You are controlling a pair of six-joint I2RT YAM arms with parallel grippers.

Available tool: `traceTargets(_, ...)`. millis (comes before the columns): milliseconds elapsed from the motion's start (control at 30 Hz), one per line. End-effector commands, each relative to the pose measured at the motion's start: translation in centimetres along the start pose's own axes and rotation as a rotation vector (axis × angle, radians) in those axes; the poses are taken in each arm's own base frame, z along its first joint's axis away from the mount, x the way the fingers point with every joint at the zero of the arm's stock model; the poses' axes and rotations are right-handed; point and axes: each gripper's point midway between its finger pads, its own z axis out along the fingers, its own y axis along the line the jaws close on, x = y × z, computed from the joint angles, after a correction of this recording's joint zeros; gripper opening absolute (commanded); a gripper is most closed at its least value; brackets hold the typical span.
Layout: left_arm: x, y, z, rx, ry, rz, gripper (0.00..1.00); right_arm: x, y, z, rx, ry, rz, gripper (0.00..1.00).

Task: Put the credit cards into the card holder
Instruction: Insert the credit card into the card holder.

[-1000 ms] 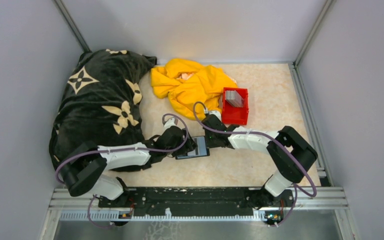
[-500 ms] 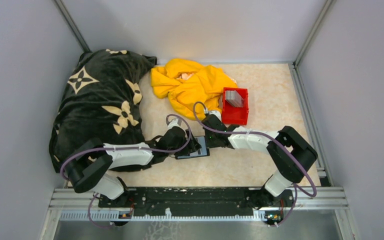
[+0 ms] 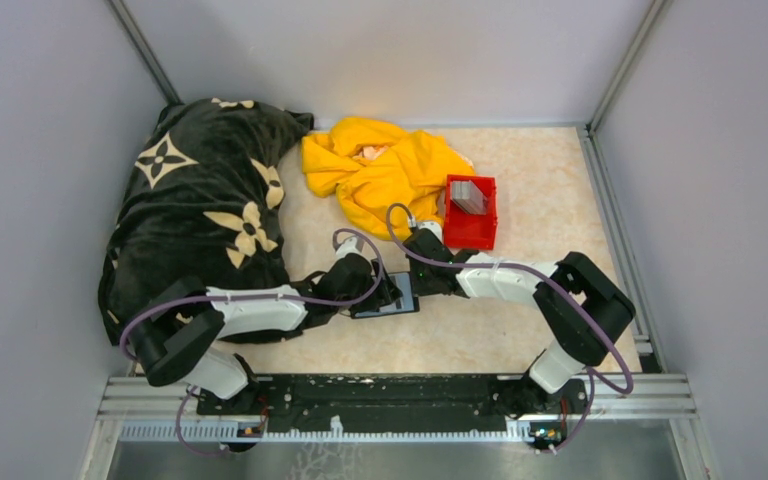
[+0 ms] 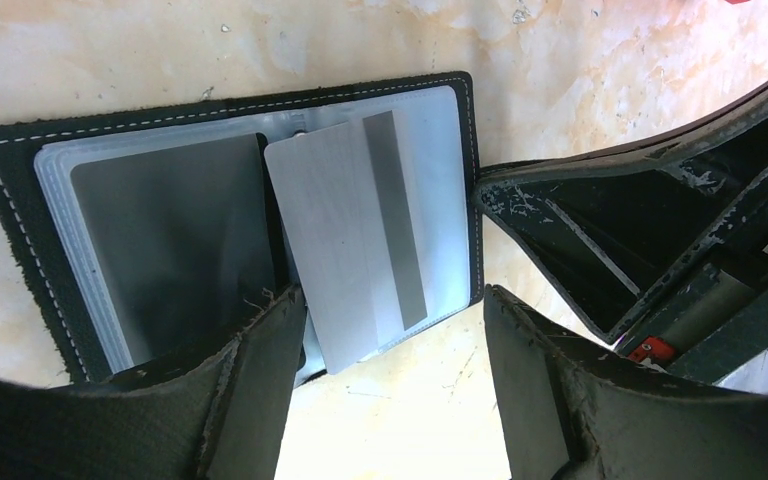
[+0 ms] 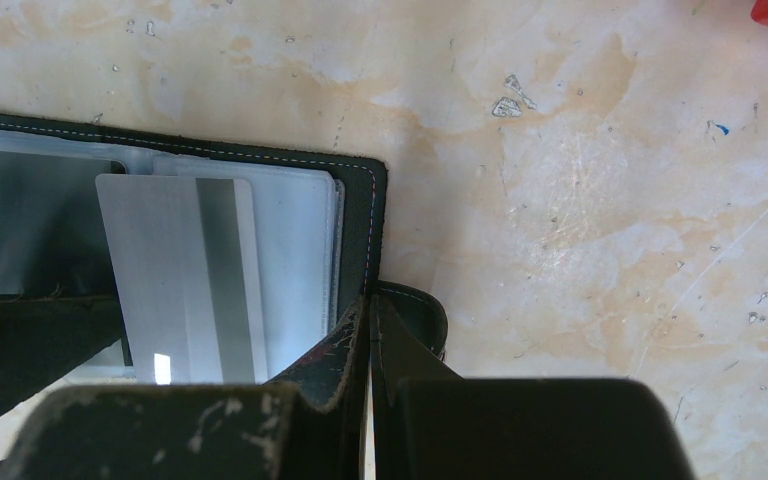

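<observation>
**While the card holder (image 4: 160,230) lies pinned open**

Pinched shut, the right hand (image 5: 370,315) presses at its edge, likely to keep it flat on the tabletop (image 4: 110,60). 1 grey card (image 4: 345,250) lies on top, overhanging; the left hand (image 4: 392,335) straddles it, wide, gripping nothing.

The table (image 3: 550,190) is cream with tan marbling. At upper left of the top view lies a black plush blanket (image 3: 200,190) printed with cream four-petal flowers. Right of it is a bright yellow crumpled cloth (image 3: 390,175) with a pale peach patch. The red plastic bin (image 3: 472,235) holds grey-silver cards (image 3: 468,196). The open black leather wallet (image 4: 5,190) has white stitching and greyish clear sleeves. On it, a silver rectangular card (image 4: 335,250) carries a darker grey stripe. The left claw (image 4: 390,320) and right claw (image 5: 370,345) are scuffed black. The arms (image 3: 250,312) are white and black, and their cables (image 3: 352,232) purple.
</observation>
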Motion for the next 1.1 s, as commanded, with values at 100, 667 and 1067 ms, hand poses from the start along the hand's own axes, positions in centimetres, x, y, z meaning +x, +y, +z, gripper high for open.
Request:
traceTargets(100, 0.9, 4.7, -0.7, -0.156, 0.009, 0.089, 0.73, 0.7, -0.3, 0.6, 0.018, 0.014, -0.013, 0.0)
traceTargets(667, -0.6, 2.2, 0.1, -0.08, -0.043, 0.124, 0.72, 0.8, -0.3, 0.6, 0.016, 0.013, -0.011, 0.0)
traceTargets(1067, -0.6, 1.0, 1.4, -0.045, -0.034, 0.147, 0.71, 0.7, -0.2, 0.6, 0.012, 0.012, -0.013, 0.0)
